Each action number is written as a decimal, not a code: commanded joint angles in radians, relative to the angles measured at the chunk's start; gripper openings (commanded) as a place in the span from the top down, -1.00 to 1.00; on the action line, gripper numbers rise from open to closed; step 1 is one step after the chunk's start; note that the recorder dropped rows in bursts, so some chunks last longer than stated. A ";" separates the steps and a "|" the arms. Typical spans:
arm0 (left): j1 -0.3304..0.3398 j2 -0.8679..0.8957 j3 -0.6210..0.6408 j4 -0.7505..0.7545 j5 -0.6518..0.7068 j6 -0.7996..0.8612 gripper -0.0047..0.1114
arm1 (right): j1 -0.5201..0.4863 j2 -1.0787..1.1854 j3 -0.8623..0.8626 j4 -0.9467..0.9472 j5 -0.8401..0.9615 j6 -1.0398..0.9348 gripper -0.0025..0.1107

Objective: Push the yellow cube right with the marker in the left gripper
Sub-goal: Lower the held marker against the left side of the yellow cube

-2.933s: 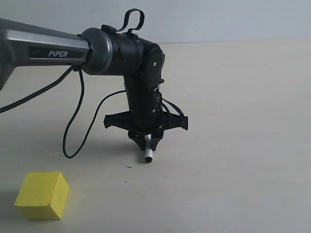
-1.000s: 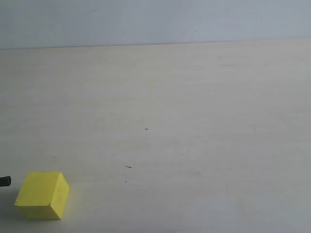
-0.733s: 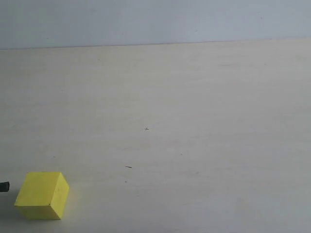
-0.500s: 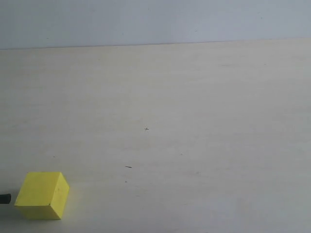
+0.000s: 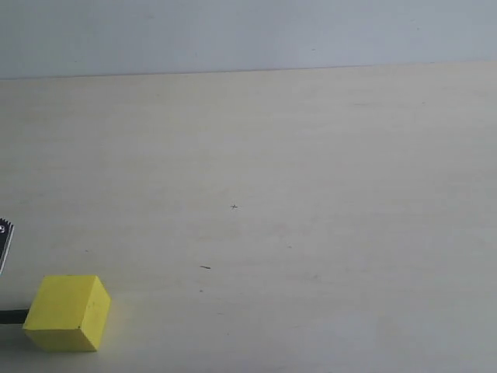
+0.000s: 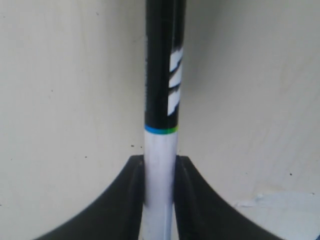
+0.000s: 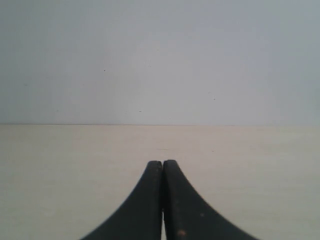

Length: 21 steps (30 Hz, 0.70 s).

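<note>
The yellow cube (image 5: 67, 312) rests on the pale table near the front left corner of the exterior view. A black marker end (image 5: 12, 315) pokes in from the left edge and reaches the cube's left face. Just above it, a sliver of the left gripper (image 5: 4, 242) shows at that edge. In the left wrist view the left gripper (image 6: 160, 164) is shut on the marker (image 6: 162, 75), pinching its white barrel; the black half with the white logo points away. The cube is out of that view. The right gripper (image 7: 162, 163) is shut, with nothing between its fingers.
The pale table (image 5: 311, 194) runs back to a grey-blue wall (image 5: 248, 31). A few tiny dark specks (image 5: 205, 267) mark the tabletop. The right wrist view looks across bare table toward the wall.
The left arm swung out of the exterior view to the left. Over the last second the marker's black end moved along the left edge to the cube's left face. The cube has not shifted.
</note>
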 commanded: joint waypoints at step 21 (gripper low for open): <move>-0.004 -0.007 -0.043 -0.077 0.126 0.013 0.92 | 0.001 -0.005 0.004 -0.001 -0.005 -0.001 0.96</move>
